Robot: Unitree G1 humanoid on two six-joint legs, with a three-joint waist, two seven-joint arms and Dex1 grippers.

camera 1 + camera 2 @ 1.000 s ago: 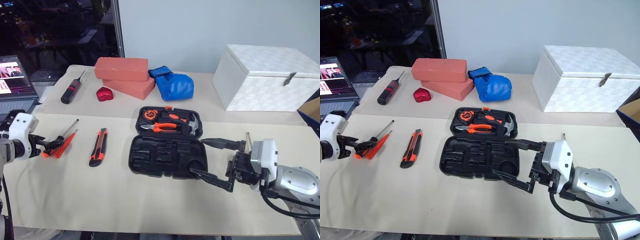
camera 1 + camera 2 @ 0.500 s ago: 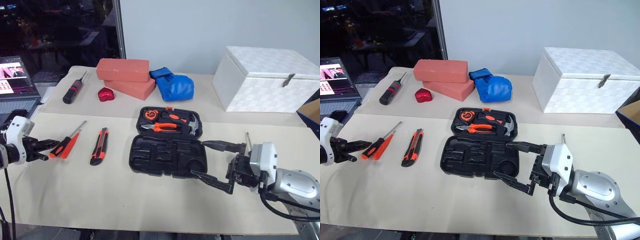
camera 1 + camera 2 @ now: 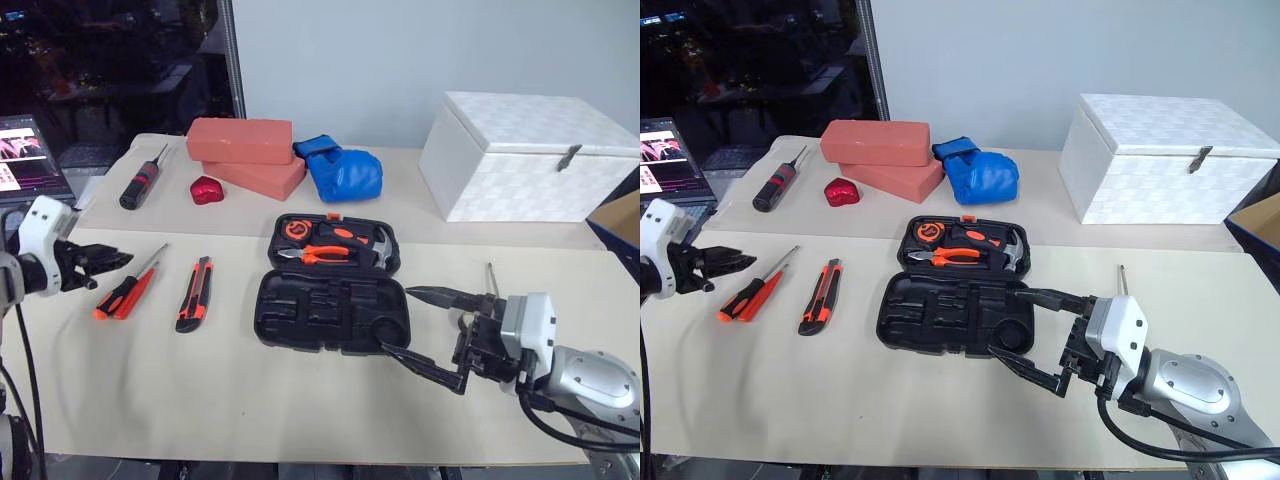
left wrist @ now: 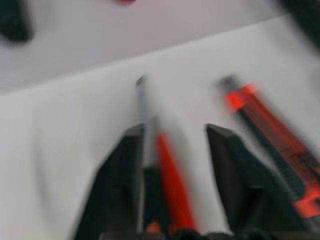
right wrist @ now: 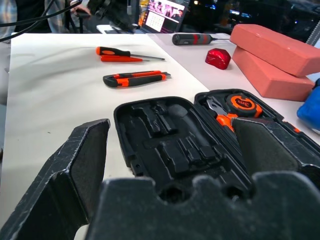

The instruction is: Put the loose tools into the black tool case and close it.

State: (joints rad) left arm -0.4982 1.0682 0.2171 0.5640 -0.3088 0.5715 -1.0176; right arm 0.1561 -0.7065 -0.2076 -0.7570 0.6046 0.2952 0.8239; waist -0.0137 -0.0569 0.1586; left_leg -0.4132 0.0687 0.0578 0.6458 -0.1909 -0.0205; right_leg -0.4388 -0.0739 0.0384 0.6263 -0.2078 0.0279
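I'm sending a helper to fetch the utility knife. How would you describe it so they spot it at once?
Start at the open black tool case mid-table and look to its left. The utility knife lies flat there, between the case and the two screwdrivers. It is the broad, flat orange-and-black bar with no metal shaft.

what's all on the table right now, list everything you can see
screwdrivers: two, orange and black, side by side at the table's left
utility knife: one, orange and black, right of the screwdrivers
tool case: one, black, open at centre, pliers, hammer and tape measure in far half
dark screwdriver: one, black with red marks, far left
bricks: two, salmon, stacked at the back
red object: one, small, shiny, beside the bricks
blue glove: one, right of the bricks
white box: one, closed, back right
laptop: one, lit, left edge
left claw: black, empty, above the screwdrivers
right claw: black, open, empty, by the case's right end
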